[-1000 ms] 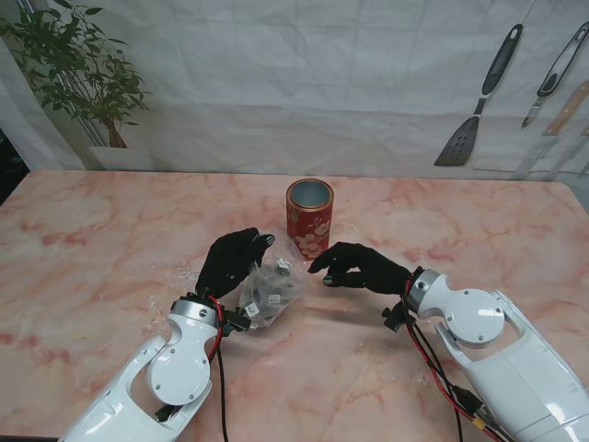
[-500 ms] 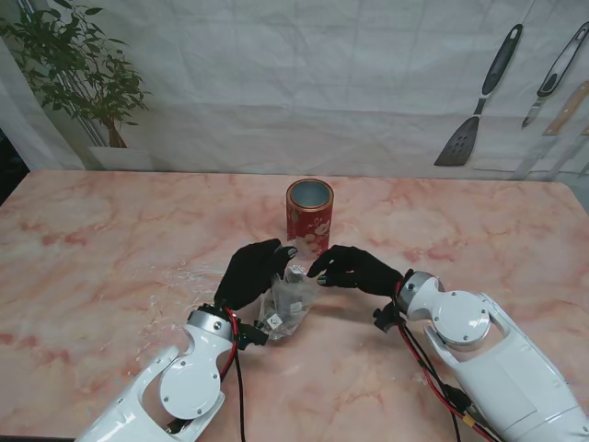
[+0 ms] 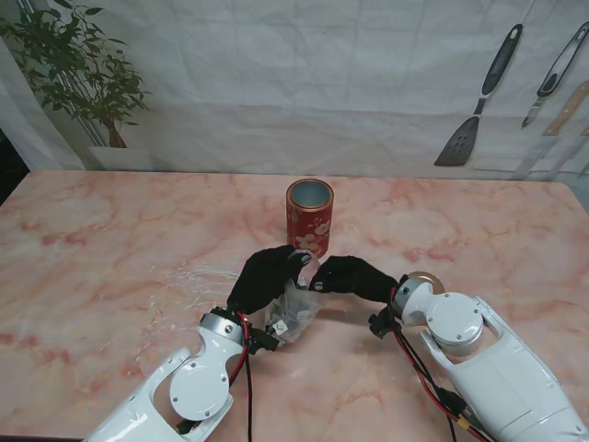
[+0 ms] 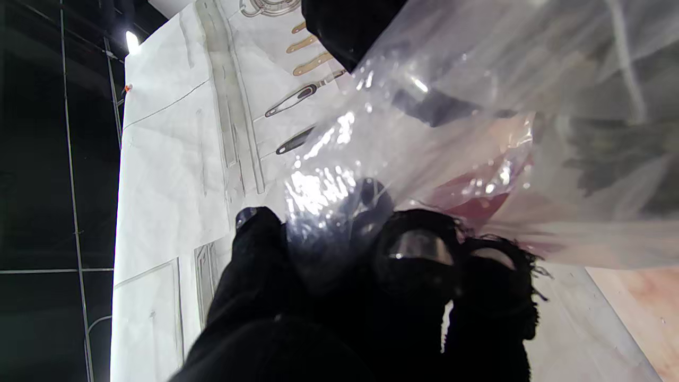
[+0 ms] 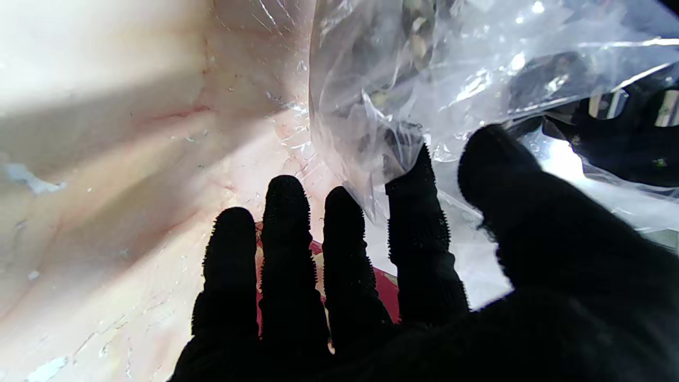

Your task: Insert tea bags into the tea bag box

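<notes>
A red flowered tin point(image 3: 309, 214), the tea bag box, stands open-topped at the table's middle. Just nearer to me, my left hand point(image 3: 267, 276) is shut on a clear plastic bag point(image 3: 296, 311) of tea bags and holds it up by its top. In the left wrist view the fingers point(image 4: 414, 254) pinch the crumpled film point(image 4: 477, 106). My right hand point(image 3: 354, 274) reaches in from the right, fingers spread. Its index fingertip point(image 5: 419, 175) touches the bag's edge point(image 5: 424, 69) and the thumb stands apart. A sliver of the tin point(image 5: 384, 289) shows red between those fingers.
The pink marble table point(image 3: 110, 239) stretches wide to both sides. A thin clear film point(image 3: 198, 274) lies on it left of my left hand. A potted plant point(image 3: 83, 83) stands at the back left. Kitchen utensils point(image 3: 479, 101) hang on the backdrop at the right.
My left hand has carried the bag rightward and a little nearer to me. My right hand has slid left until its fingertips meet the bag's top.
</notes>
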Tool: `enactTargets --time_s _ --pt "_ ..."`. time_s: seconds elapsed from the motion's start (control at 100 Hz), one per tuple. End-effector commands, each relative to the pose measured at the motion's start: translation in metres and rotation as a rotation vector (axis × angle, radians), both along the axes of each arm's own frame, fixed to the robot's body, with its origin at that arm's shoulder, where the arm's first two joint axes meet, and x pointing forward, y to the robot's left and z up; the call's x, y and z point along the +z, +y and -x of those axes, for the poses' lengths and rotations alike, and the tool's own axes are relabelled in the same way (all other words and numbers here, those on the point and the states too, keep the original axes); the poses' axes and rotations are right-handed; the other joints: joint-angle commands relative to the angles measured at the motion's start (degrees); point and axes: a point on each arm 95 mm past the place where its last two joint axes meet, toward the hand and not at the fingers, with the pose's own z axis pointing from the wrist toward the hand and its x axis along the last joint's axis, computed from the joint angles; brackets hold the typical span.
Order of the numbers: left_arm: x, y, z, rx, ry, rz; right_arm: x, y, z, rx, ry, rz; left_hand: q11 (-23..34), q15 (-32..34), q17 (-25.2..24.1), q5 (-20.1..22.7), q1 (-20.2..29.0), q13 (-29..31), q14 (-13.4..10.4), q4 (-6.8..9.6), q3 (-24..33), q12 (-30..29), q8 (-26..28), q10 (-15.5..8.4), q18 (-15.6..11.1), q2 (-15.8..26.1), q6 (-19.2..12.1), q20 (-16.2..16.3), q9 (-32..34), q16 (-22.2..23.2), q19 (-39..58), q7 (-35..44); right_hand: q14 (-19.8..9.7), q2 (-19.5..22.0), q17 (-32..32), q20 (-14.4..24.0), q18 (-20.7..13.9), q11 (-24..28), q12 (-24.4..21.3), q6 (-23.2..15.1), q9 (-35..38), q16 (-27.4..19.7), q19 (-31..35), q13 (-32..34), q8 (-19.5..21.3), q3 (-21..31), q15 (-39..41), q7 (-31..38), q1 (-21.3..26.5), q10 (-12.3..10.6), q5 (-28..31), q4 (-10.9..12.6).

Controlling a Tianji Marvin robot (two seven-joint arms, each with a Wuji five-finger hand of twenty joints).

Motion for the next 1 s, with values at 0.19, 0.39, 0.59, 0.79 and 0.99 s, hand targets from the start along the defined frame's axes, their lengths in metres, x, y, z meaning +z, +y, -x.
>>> enactTargets --time_s 0.19,0.39,0.59,0.79,0.99 --pt "0.003 -0.008 -0.001 -0.023 -0.031 0.006 0.01 0.002 0.001 0.045 0.039 -0.028 -0.7 -3.4 -0.3 0.9 3.8 -0.8 -1.8 2.25 2.5 -1.9 -0.6 -4.1 -4.4 4.6 -2.8 -2.6 -0.1 -2.4 3.8 4.2 0.7 -4.0 -0.6 0.6 1.3 1.8 0.7 1.3 0.5 1.1 2.1 0.5 3.3 2.1 2.4 -2.0 -2.8 0.5 3.1 0.4" --pt "0.005 -0.008 -0.003 -0.022 -0.045 0.013 0.012 0.001 0.001 0.094 0.082 -0.018 -2.1 -6.3 -0.5 -0.1 3.4 -1.3 -1.7 2.34 2.5 -3.3 -1.4 -3.9 -4.9 5.2 -3.0 -5.1 -0.7 -5.0 3.3 2.9 1.2 -7.6 -0.7 0.2 1.9 1.8 1.0 3.5 0.4 1.3 2.7 0.5 10.5 4.7 2.8 -6.0 -4.8 0.9 4.1 2.7" --pt "0.005 -0.012 -0.004 -0.022 -0.067 0.015 0.013 0.003 0.001 0.122 0.064 0.048 -2.3 -6.9 -0.5 -0.5 3.3 -1.4 -2.0 2.37 2.5 -3.8 -1.5 -4.1 -5.2 5.6 -3.3 -6.2 -1.0 -5.8 3.3 2.8 0.8 -12.7 -0.1 0.2 2.3 2.3 1.3 5.2 0.1 1.4 3.5 1.0 11.8 6.9 3.2 -6.5 -4.9 0.6 3.1 2.3" --pt "0.008 -0.019 -0.003 -0.03 -0.075 0.041 0.012 0.008 0.001 0.141 0.055 0.072 -2.1 -6.9 -0.7 -0.7 3.3 -1.6 -2.1 2.39 2.5 -4.0 -1.5 -4.3 -5.3 5.7 -3.3 -6.7 -1.1 -6.1 3.4 3.0 0.4 -14.9 0.5 -0.1 2.4 3.2 1.7 5.9 0.2 1.7 4.4 1.5 13.4 10.7 3.9 -6.0 -1.6 0.3 2.7 2.2" --pt "0.008 -0.022 -0.003 -0.032 -0.069 0.059 0.011 0.012 0.002 0.13 0.054 0.092 -2.0 -6.9 -0.7 -0.8 3.5 -1.7 -2.1 2.4 2.6 -4.1 -1.5 -4.2 -5.4 5.7 -3.2 -7.0 -1.2 -6.3 3.6 3.1 0.6 -14.1 0.9 -1.2 3.0 4.9 2.2 6.0 1.5 2.1 5.7 2.6 9.0 10.6 5.3 -1.2 0.5 0.3 2.9 -2.4"
